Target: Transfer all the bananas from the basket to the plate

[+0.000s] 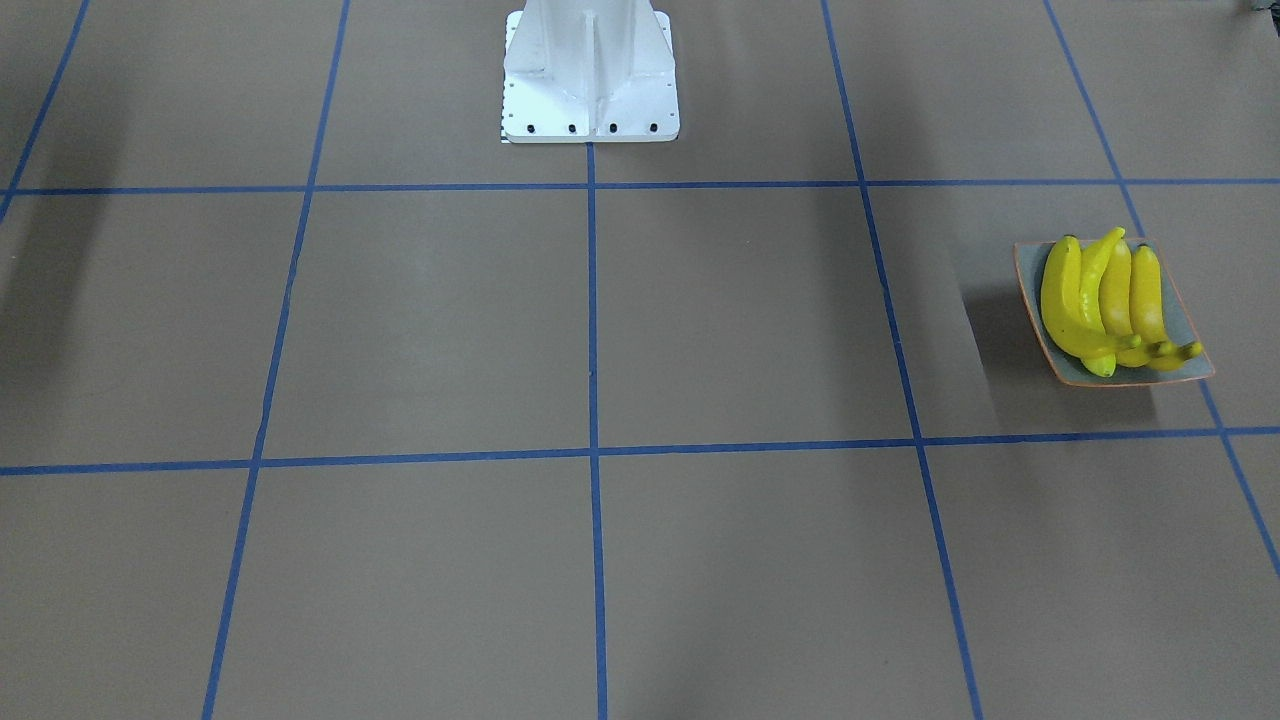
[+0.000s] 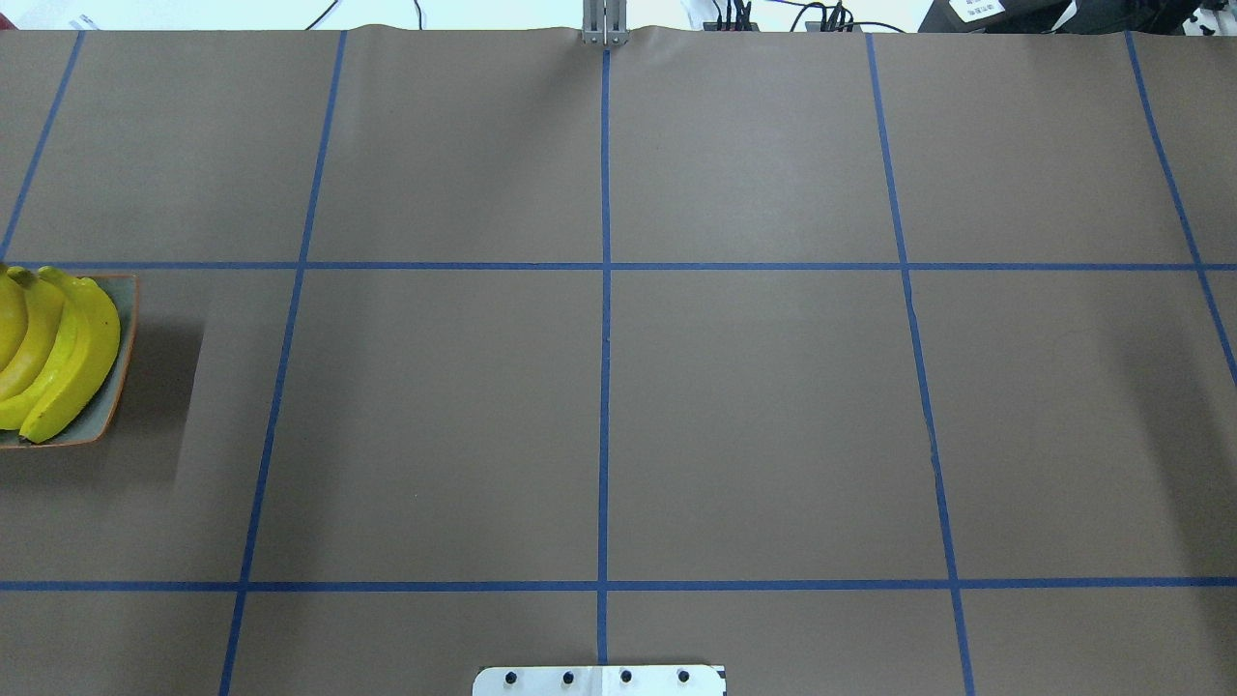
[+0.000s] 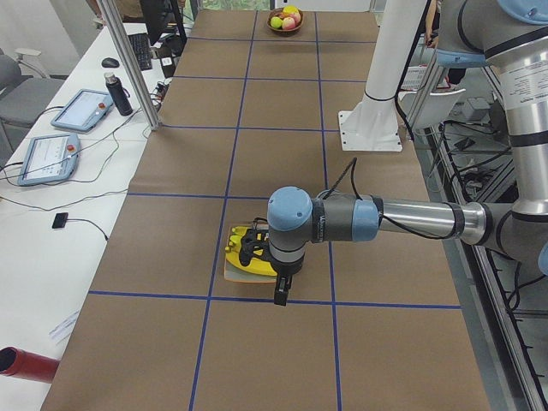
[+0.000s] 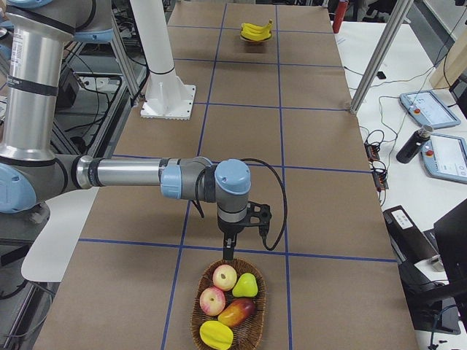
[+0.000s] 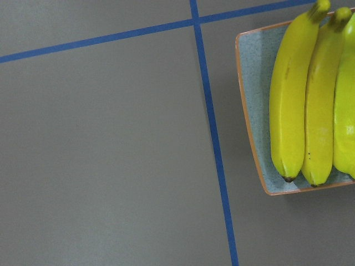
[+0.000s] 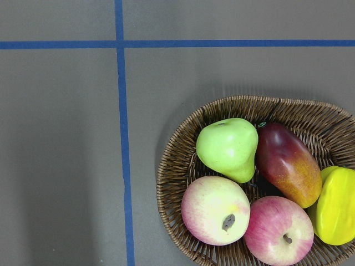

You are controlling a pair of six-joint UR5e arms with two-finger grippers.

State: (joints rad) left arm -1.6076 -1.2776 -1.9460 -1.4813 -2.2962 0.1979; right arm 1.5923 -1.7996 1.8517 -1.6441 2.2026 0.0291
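**Four bananas on the plate, none showing in the basket**
Front: the bananas point(image 1: 1105, 305) crowd the plate point(image 1: 1195, 368), tips at its rim; a knock could roll one onto the counter point(image 1: 700, 330).
Left side: the left tool point(image 3: 279, 295) hangs close over them, and I cannot tell its opening.
Right side: nor can I tell it for the right tool point(image 4: 229, 251).
Right wrist: the wicker basket point(image 6: 176, 183) holds a pear point(image 6: 228, 148), two apples point(image 6: 216, 210), a mango point(image 6: 285, 163) and a yellow fruit point(image 6: 335, 205).

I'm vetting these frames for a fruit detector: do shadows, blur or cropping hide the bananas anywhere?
Front-facing view: the bananas are evenly lit, and a dark shadow falls beside the plate, not on them. Overhead view: the left edge crops the plate and bananas. Left wrist view: sharp, but cropped at the right edge.
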